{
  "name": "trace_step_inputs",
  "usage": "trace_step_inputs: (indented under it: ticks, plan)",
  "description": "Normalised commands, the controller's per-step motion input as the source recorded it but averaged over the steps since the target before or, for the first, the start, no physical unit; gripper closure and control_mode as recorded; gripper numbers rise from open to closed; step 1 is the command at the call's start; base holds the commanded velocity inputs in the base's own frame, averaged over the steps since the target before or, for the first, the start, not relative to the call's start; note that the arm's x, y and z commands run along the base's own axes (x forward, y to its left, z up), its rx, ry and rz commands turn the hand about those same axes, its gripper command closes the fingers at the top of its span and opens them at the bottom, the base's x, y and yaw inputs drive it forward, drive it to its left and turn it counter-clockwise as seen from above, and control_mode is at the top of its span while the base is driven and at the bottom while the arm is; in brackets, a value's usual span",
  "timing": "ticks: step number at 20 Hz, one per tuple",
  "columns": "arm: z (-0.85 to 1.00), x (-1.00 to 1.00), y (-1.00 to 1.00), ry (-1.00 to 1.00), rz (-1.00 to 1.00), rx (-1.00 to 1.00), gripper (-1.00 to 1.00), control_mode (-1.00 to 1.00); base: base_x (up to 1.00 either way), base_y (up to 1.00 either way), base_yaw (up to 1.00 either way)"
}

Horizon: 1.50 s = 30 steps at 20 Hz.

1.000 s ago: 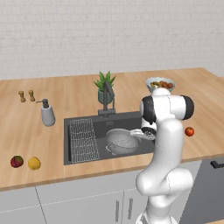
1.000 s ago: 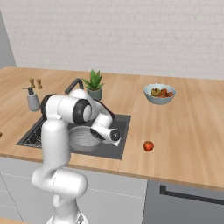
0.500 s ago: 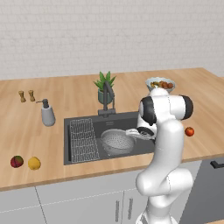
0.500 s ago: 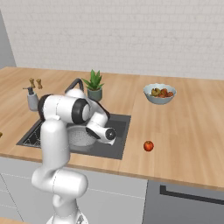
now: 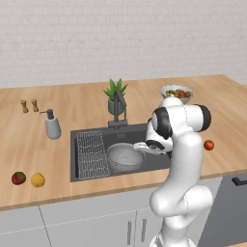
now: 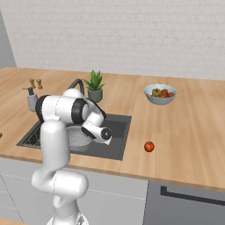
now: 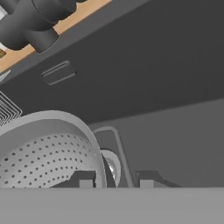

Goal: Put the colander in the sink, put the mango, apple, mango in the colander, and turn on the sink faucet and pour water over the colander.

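grey perforated colander [image 5: 125, 157] low in sink [image 5: 159, 162], gripper [image 7: 114, 180] open around rim.

- The arm [image 5: 181, 159] was made of smooth, rounded glossy white segments.
- Dark grey bands and round caps marked its joints, one at the shoulder-like bend.
- A broad white pedestal formed its base.
- The gripper [image 7: 114, 180] ended in two small dark, blocky finger tips [image 7: 84, 179].

Arm [image 6: 66, 110] hides part of colander [image 6: 81, 135]; fruit bowl [image 5: 176, 91] contents too small to tell
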Motion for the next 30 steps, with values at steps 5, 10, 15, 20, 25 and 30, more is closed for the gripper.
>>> trace_step_inputs:
  ticks: [5,10,15,20,25,30]
  plan:
    - [0.0,0.0,-0.02,0.0,0.0,-0.01,-1.0,-1.0,0.0,0.0,0.0]
    - [0.42,0.0,-0.22,0.0,0.0,0.0,-1.0,-1.0,0.0,0.0,0.0]
    - [0.93,-0.02,-0.24,0.0,0.0,0.0,-1.0,-1.0,0.0,0.0,0.0]
    - [1.0,-0.15,-0.3,0.07,0.0,0.0,-1.0,-1.0,0.0,0.0,0.0]
    - [1.0,-0.26,-0.44,0.19,0.0,0.0,-1.0,-1.0,0.0,0.0,0.0]
    - [1.0,-0.49,-0.3,0.27,0.0,0.0,-1.0,-1.0,0.0,0.0,0.0]
